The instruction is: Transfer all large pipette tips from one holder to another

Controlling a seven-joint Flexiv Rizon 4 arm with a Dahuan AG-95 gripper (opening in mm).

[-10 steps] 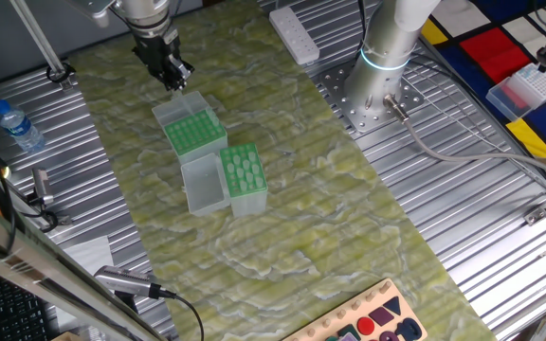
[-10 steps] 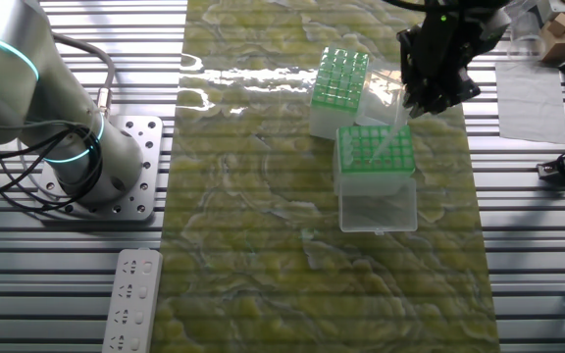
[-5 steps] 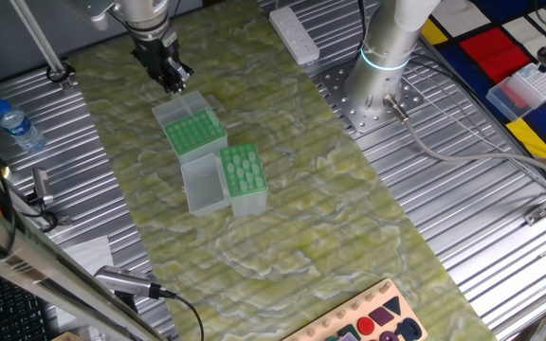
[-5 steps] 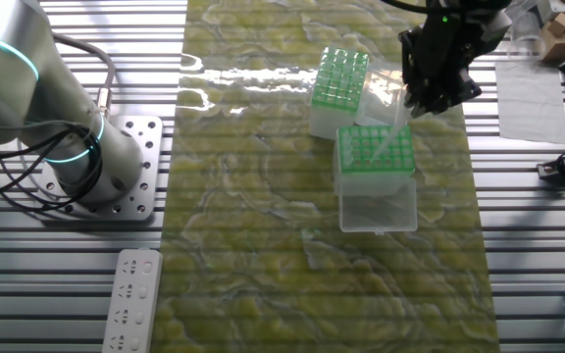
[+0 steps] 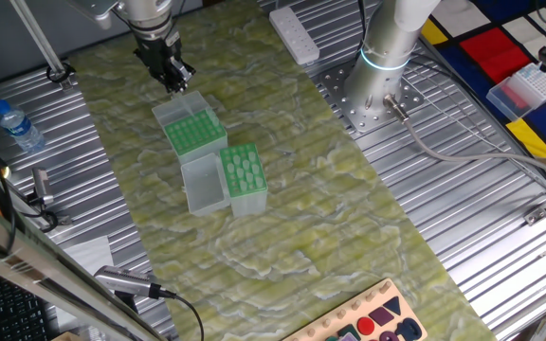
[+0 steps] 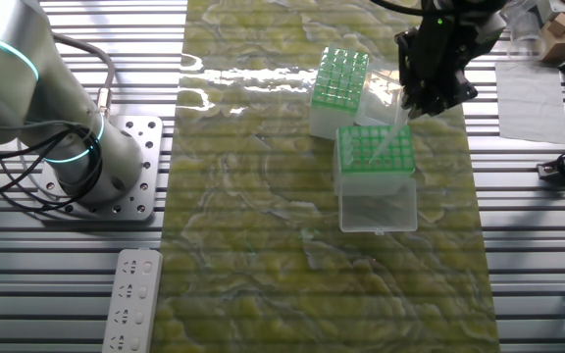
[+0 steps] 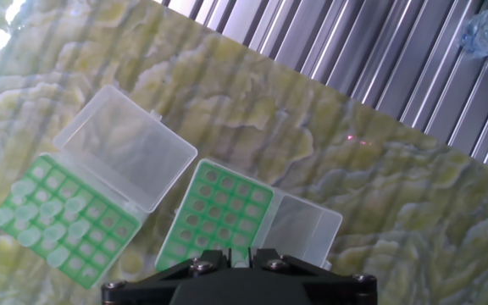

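Left of the gripper, a little apart, stands the open holder where the tips sit in some holes. Directly under the gripper is the second holder, its holes all empty, with its lid lying to the right. The jaws stand nearly closed, and they carry a tip. I judge this is one transfer in progress; the next move needs exact aiming over one hole.
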